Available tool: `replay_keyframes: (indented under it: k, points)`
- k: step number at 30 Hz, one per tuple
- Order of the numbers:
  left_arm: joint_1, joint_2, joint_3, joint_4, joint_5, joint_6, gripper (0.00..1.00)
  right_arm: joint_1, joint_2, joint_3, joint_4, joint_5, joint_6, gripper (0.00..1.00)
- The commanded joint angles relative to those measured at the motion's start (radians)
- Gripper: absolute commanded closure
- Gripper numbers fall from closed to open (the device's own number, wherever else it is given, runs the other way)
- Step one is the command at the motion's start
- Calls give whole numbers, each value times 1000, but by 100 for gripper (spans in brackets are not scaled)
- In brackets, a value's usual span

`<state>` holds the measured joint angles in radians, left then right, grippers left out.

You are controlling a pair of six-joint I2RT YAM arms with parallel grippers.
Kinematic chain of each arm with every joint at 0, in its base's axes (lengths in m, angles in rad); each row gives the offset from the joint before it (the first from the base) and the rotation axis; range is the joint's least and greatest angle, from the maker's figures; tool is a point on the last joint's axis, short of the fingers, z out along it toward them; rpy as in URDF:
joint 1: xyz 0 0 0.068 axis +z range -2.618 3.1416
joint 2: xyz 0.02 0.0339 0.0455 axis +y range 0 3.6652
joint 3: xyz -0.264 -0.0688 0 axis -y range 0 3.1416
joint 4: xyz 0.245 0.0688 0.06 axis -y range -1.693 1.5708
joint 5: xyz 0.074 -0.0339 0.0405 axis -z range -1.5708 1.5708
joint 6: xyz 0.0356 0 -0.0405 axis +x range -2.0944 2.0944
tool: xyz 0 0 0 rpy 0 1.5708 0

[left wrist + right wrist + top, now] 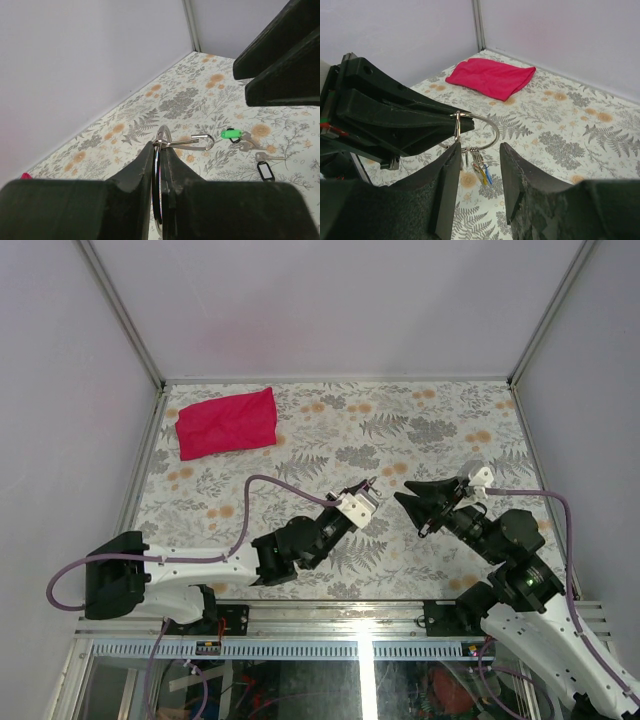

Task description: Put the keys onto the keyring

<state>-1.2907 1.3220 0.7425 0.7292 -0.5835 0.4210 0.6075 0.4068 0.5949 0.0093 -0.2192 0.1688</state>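
My left gripper [159,146] is shut on the keyring [157,200], a large silver ring seen edge-on between its jaws, with an open wire hook [197,145] sticking out past the tips. In the right wrist view the keyring [492,131] arcs out of the left gripper [462,122], and keys with yellow and blue tags [483,172] lie on the table beyond it. My right gripper [479,152] is open, its fingers pointing toward the keyring. A green-tagged key [231,133], bare silver keys [250,145] and a black-tagged key [265,171] lie on the table. From above, left gripper [366,494] and right gripper [410,514] nearly meet.
A red cloth [227,422] lies at the table's back left corner. The flower-patterned tabletop [330,440] is walled by pale panels on three sides. The right gripper's black fingers [280,65] fill the upper right of the left wrist view.
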Motion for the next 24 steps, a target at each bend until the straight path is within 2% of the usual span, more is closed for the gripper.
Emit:
replay_keyframes:
  k: [1, 8, 15, 24]
  points:
    - [-7, -28, 47, 19, -64, 13, 100, -3, 0, -7, 147, 2, 9, 57]
    - [-5, -43, 49, 6, -64, 11, 100, -3, 53, -81, 368, -139, 6, 55]
    - [-6, -57, 47, 5, -62, 14, 100, -3, 135, -70, 408, -202, -18, 57]
    - [-5, -59, 45, 4, -55, 11, 100, -3, 183, -70, 426, -236, -15, 66]
